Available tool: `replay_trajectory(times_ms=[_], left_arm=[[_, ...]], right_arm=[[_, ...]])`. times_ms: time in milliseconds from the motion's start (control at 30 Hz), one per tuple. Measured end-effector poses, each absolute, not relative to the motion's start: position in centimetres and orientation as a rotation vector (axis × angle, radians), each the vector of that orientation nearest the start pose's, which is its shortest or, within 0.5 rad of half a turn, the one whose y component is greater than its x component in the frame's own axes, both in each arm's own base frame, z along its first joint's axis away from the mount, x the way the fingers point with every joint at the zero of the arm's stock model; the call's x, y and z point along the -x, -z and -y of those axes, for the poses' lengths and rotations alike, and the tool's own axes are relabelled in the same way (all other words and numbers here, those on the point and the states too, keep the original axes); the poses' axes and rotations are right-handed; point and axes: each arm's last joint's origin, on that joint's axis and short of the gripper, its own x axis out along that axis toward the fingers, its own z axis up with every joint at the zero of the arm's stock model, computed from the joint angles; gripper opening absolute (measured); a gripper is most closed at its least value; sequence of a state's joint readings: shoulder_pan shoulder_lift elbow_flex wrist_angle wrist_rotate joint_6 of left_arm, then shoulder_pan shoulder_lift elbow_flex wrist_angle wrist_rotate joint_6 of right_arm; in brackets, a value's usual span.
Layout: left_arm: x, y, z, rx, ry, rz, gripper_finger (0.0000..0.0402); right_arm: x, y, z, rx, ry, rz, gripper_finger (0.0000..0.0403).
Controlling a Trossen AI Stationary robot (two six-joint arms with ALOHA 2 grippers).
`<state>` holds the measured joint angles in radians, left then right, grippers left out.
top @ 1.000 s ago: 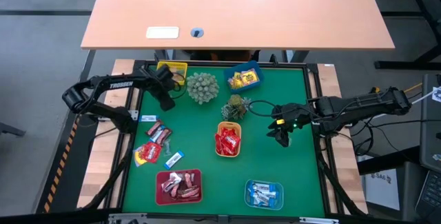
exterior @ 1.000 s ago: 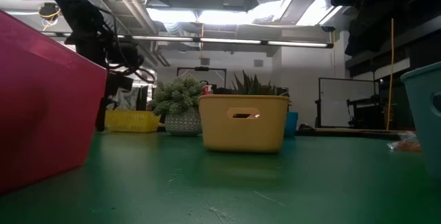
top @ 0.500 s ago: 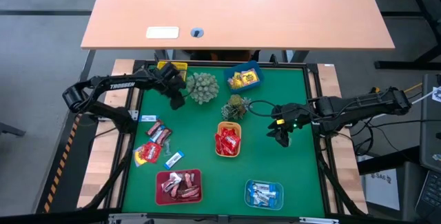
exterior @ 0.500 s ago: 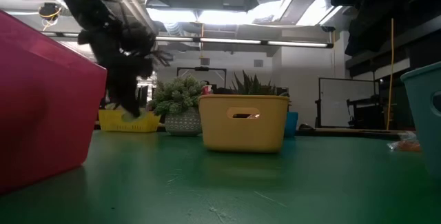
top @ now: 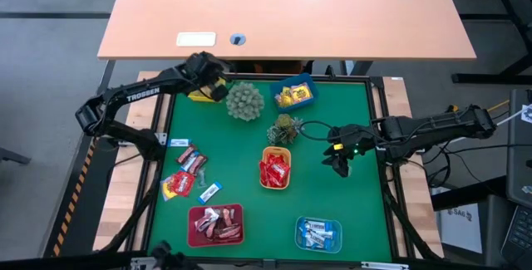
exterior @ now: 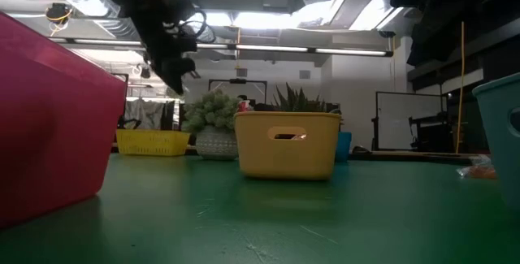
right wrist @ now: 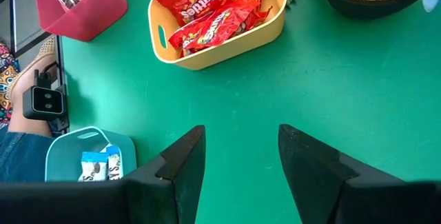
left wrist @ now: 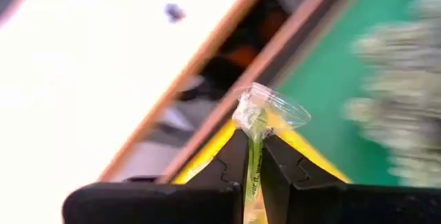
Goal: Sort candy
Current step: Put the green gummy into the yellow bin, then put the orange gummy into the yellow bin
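My left gripper (top: 219, 86) hangs high over the table's far left corner, above a yellow tray (top: 198, 96), and is shut on one candy (left wrist: 260, 117) in a pale green-yellow and clear wrapper. In the low view the left gripper (exterior: 177, 81) is well above the tray tops. Several loose candy pieces (top: 187, 174) lie on the green mat at the left. My right gripper (top: 339, 164) waits open above the mat at the right, with nothing between its fingers. My left gripper pinches the candy between its two fingertips (left wrist: 233, 160), on the green-yellow body just below the crinkled clear wrapper end (left wrist: 275, 110). That end sticks out past the fingertips. The candy is lifted clear of the table and the trays.
A blue tray of yellow candy (top: 293, 94) stands at the far edge, an orange-yellow tray of red packets (top: 276, 170) mid-table, a red tray (top: 216, 224) and a light blue tray (top: 318, 233) near the front. Two spiky plant balls (top: 244, 104) (top: 285, 129) stand between.
My left gripper has risen from just above the mat and swung toward the table's far edge. It has tipped from pointing steeply down to a shallower slant. It now stands over the yellow tray.
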<state>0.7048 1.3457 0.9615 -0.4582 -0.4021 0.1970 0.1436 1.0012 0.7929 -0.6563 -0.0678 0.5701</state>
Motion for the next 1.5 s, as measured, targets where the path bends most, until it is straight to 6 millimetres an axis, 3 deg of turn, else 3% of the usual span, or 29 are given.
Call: replay_trajectory(times_ms=[167,467,667,933,1167,1500], left_arm=[[-19.5,-25.4,-18.8,-0.074,-1.063,-1.034,0.0029],[-18.7,-25.1,-19.0,-0.042,-1.072,-1.083,0.011],[-19.0,-24.9,-18.9,0.11,-1.018,-0.994,0.0132],[-20.3,-24.8,-17.6,0.302,-0.799,-0.894,0.0134],[-21.7,-24.8,-16.0,0.279,-0.701,-0.895,0.0134],[-23.0,-24.8,-14.0,0.237,-0.623,-0.899,0.0134]], right_arm=[[-19.0,-26.0,-3.0,-0.499,0.054,-0.897,0.0182],[-19.0,-26.0,-3.0,-0.499,0.054,-0.897,0.0182],[-18.5,-25.6,-2.8,-0.482,0.084,-0.955,0.0182],[-16.7,-22.0,-2.4,-0.476,0.234,-1.141,0.0182],[-15.4,-18.8,-2.4,-0.54,0.287,-1.252,0.0182],[-15.0,-16.9,-3.0,-0.482,0.273,-1.257,0.0182]])
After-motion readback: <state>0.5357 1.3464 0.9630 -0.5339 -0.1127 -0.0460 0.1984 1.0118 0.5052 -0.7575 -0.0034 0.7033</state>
